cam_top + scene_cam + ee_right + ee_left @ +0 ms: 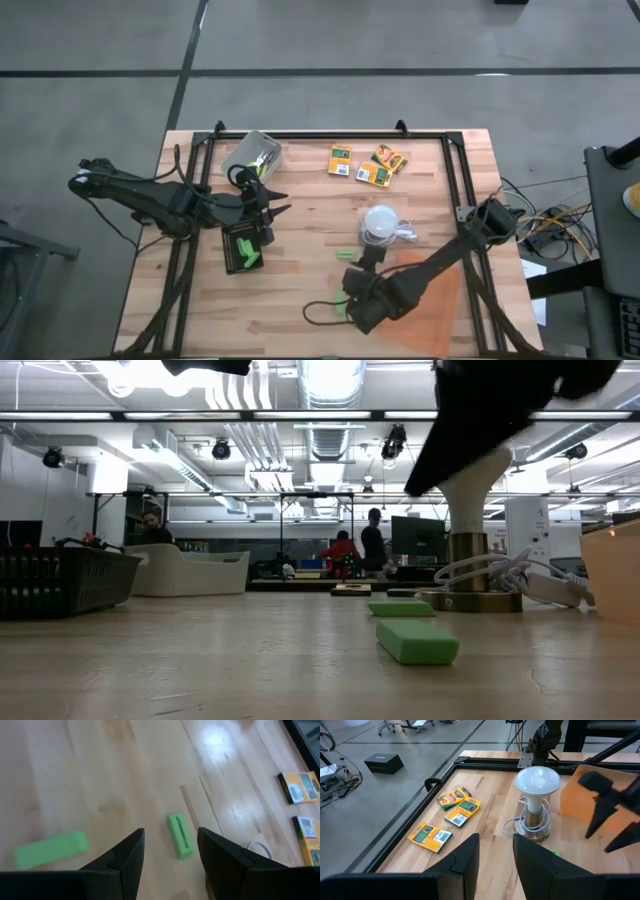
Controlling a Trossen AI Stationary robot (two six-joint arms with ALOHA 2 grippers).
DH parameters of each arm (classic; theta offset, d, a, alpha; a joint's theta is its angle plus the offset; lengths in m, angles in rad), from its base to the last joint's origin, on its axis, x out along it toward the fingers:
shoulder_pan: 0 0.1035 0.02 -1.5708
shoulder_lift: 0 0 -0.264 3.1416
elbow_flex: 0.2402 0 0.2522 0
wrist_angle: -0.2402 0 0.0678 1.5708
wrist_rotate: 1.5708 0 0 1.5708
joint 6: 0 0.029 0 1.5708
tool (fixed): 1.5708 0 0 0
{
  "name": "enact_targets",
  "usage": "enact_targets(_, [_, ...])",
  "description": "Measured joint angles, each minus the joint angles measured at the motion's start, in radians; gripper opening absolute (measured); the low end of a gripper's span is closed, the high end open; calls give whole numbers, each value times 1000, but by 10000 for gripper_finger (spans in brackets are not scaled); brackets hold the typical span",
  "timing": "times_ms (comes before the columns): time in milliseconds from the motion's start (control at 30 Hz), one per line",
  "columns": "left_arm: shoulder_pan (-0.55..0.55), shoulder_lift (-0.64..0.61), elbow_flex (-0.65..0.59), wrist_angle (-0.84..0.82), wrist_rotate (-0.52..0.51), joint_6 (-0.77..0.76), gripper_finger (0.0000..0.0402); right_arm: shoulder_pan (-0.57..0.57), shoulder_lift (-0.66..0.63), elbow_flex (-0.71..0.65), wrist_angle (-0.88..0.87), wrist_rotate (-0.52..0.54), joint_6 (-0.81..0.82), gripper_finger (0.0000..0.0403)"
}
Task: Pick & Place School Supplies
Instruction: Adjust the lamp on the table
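A: Green sticks [180, 836]: where do they lie?
B: Two lie on the wood table [310, 205], just ahead of the right gripper [170, 851], fingers apart and empty.
A: Anything nearby?
B: A white dome lamp [380, 224] with its cord, and an orange sheet [440, 290].
A: The left gripper [496, 851]?
B: Apart, empty, over bare wood.

An open-plan lab or workshop: exposed ceiling ducts [330, 385] and strip lights overhead, grey concrete floor [320, 60], people [375, 540] at far desks behind the wooden worktop [310, 215].
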Motion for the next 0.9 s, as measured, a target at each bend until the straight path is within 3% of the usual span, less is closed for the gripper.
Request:
enact_targets(200, [0, 0, 0, 0, 0, 0, 124, 32, -93, 21, -71, 10, 303, 172])
enact_targets(400, [0, 0, 0, -2, 0, 3, 124, 148, -128, 10, -203, 196, 772, 167])
enact_targets(533, [0, 0, 0, -3, 0, 17, 124, 171, -102, -16, -291, 192, 1031, 167])
enact_targets(900, [1, 0, 0, -6, 0, 22, 124, 117, 25, -30, -414, 116, 1063, 166])
